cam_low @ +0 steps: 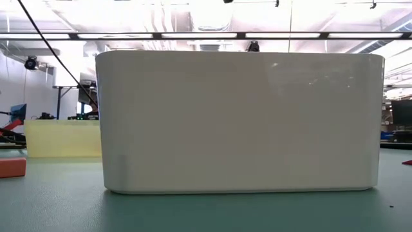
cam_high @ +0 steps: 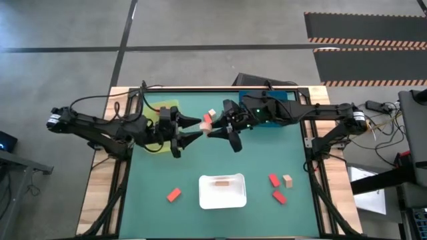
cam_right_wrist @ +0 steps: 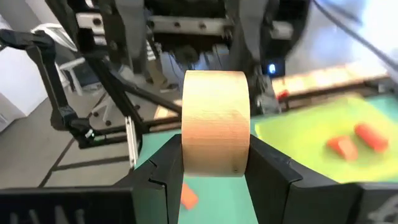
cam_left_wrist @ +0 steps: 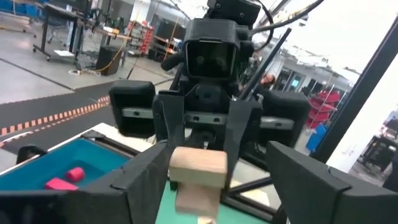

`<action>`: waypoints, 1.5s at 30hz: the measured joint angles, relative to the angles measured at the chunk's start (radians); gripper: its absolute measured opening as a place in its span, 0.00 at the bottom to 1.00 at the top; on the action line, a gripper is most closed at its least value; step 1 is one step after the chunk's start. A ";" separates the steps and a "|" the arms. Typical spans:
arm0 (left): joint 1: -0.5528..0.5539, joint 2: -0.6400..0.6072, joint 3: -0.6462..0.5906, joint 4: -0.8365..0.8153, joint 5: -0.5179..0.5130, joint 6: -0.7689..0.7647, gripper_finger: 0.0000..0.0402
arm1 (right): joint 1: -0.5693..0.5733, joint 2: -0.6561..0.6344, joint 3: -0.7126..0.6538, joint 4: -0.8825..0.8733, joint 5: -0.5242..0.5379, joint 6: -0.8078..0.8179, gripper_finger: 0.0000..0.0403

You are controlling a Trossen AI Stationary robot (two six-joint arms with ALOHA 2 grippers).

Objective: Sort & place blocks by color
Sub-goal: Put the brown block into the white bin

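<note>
Right gripper [cam_right_wrist: 214,163] is clenched on a tan block [cam_right_wrist: 216,121], held mid-air at centre of the high view, face to face with the left gripper [cam_high: 191,133], whose fingers are spread wide and empty. Looks like a handover (my read).

Other blocks: two red in the yellow-green tray [cam_right_wrist: 311,134], two in the blue tray [cam_left_wrist: 37,168], one tan in the white tray [cam_high: 222,191], four loose at the bottom of the high view. White tray blocks the low view.
</note>
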 joint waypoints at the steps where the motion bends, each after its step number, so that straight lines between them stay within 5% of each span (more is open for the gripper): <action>1: 0.000 -0.012 0.000 -0.022 0.004 0.000 0.63 | 0.000 -0.007 0.000 -0.035 0.000 0.017 0.31; 14: 0.000 -0.131 0.000 -0.153 0.003 0.000 0.65 | 0.086 -0.025 0.048 -0.513 -0.002 0.228 0.31; 28: 0.001 -0.119 0.000 -0.151 -0.018 -0.001 0.65 | 0.324 0.066 0.086 -0.656 0.051 0.572 0.31; 36: 0.001 -0.119 0.000 -0.152 -0.017 0.000 0.65 | 0.357 0.308 0.285 -0.923 0.081 0.475 0.31; 45: 0.001 -0.119 0.000 -0.152 -0.018 0.000 0.65 | 0.363 0.560 0.477 -0.955 0.122 0.308 0.31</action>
